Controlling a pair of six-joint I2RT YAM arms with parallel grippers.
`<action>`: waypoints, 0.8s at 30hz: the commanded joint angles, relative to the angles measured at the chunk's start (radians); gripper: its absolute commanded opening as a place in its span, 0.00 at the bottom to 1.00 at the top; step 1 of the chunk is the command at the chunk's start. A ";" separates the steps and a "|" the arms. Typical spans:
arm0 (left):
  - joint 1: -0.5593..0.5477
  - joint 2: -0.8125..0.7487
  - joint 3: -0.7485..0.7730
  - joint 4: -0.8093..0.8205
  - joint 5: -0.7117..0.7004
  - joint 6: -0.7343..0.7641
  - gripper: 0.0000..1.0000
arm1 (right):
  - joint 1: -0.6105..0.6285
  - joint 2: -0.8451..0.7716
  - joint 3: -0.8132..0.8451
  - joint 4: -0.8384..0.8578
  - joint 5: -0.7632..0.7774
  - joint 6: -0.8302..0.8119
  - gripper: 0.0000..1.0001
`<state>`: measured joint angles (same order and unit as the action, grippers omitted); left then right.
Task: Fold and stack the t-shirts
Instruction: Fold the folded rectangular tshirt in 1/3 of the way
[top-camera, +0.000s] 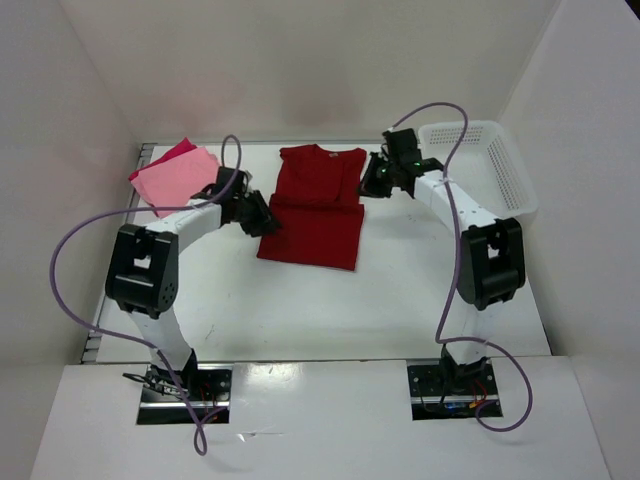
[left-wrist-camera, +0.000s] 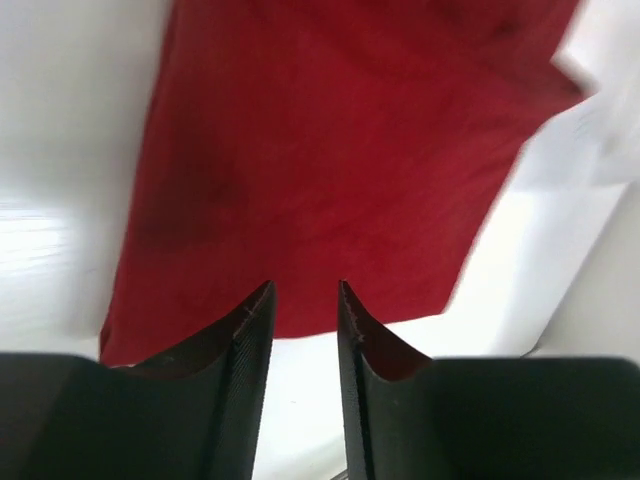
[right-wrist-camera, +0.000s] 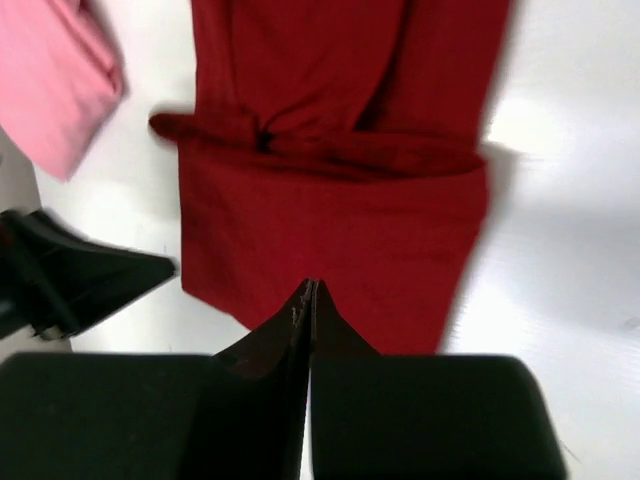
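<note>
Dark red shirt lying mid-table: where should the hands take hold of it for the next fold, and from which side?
Likely its two near hem corners. The dark red shirt lies with a rumpled fold across its middle, collar at the far end, sleeves folded in, so the hem is a straight free edge. The left hand and right hand flank it and could each come in low from its own side.
</note>
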<state>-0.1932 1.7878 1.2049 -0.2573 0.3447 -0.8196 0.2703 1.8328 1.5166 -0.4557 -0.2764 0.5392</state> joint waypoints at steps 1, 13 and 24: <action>-0.018 0.077 -0.031 0.061 0.034 -0.007 0.38 | 0.122 0.110 0.025 0.003 -0.018 -0.021 0.00; -0.028 0.096 -0.188 0.061 0.014 -0.007 0.38 | 0.187 0.255 0.004 0.050 0.003 0.043 0.07; -0.040 -0.217 -0.309 -0.109 0.059 0.023 0.60 | 0.187 -0.094 -0.380 0.091 0.003 0.100 0.29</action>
<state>-0.2325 1.6642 0.8772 -0.2504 0.4232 -0.8333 0.4545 1.8893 1.1728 -0.3603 -0.2970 0.6353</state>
